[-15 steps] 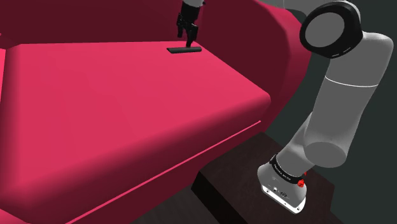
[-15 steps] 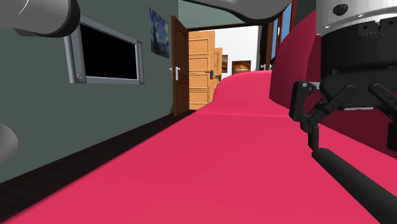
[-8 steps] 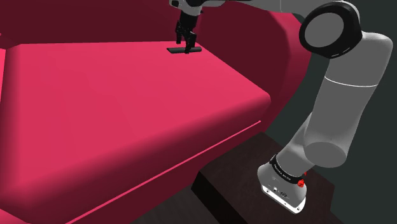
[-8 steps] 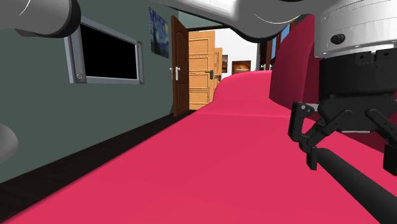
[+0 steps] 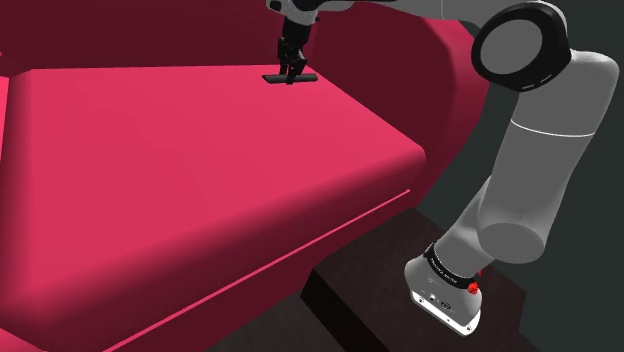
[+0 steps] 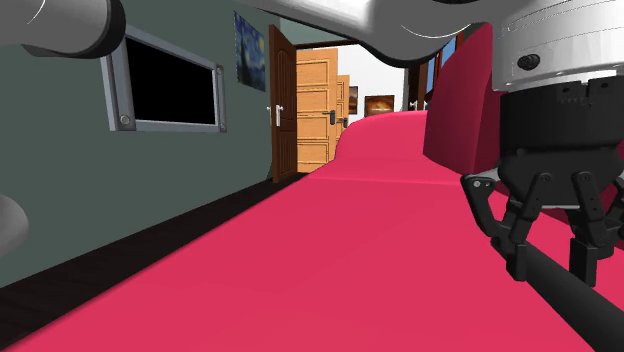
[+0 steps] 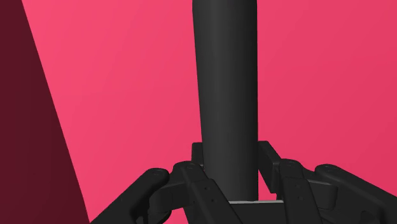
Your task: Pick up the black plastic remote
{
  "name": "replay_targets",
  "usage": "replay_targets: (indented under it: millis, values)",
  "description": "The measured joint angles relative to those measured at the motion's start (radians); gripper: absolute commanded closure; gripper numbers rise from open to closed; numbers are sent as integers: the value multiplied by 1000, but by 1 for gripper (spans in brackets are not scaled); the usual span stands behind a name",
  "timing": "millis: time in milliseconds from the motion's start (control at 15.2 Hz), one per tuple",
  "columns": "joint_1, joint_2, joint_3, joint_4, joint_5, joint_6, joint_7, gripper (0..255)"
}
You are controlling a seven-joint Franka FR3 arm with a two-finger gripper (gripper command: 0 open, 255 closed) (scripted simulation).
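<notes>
A long, slim black remote (image 5: 303, 76) lies flat on the red sofa seat (image 5: 180, 150), close to the dark red backrest. My gripper (image 5: 291, 73) comes straight down onto it, with the fingers shut against its two long sides. In the wrist view the remote (image 7: 226, 89) runs away from the gripper (image 7: 230, 181), and the fingers (image 7: 198, 158) clasp its middle. In the second exterior view the gripper (image 6: 552, 262) grips the remote (image 6: 590, 310), which still rests on the cushion.
The sofa backrest (image 5: 150, 35) rises just behind the remote. The seat's front edge (image 5: 330, 215) drops to a dark floor (image 5: 370, 300) beside my stand. Across the room are a grey wall with a framed black panel (image 6: 170, 85) and an open wooden door (image 6: 285, 100).
The gripper came down over the remote, and its fingers went from wide apart to shut on the remote's sides. The remote has not moved.
</notes>
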Motion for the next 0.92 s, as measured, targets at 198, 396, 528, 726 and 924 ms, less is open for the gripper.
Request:
replay_targets:
  millis: [198, 396, 528, 726, 924]
  values:
    - [-1, 5, 0, 11, 1, -8, -1, 255]
    - [0, 3, 0, 38, 0, -38, 2, 255]
    - [0, 7, 0, 71, 0, -67, 2, 255]
    - [-4, 12, -1, 118, 1, -109, -1, 255]
    - [-5, 18, -1, 166, 2, -150, -1, 255]
